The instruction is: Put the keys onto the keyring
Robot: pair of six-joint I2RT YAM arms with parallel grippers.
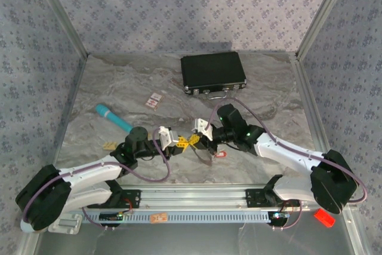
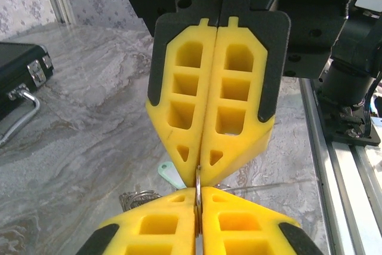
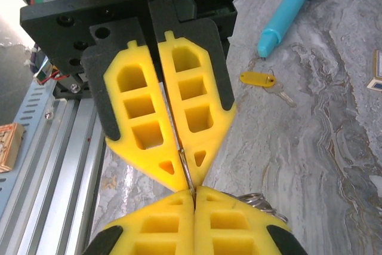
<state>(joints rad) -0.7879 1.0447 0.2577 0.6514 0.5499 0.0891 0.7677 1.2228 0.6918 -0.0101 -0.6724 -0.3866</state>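
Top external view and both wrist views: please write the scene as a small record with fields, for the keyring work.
left gripper: shut on the keyring wire
right gripper: shut on the same wire, tip to tip with the left gripper
keyring: edge-on between both grippers
loose key: yellow head, flat on the table, near the tip of the teal stick
black case: closed, at the far side of the table

Matt marbled table [image 1: 119,82], shiny metal keyring [image 2: 197,188]
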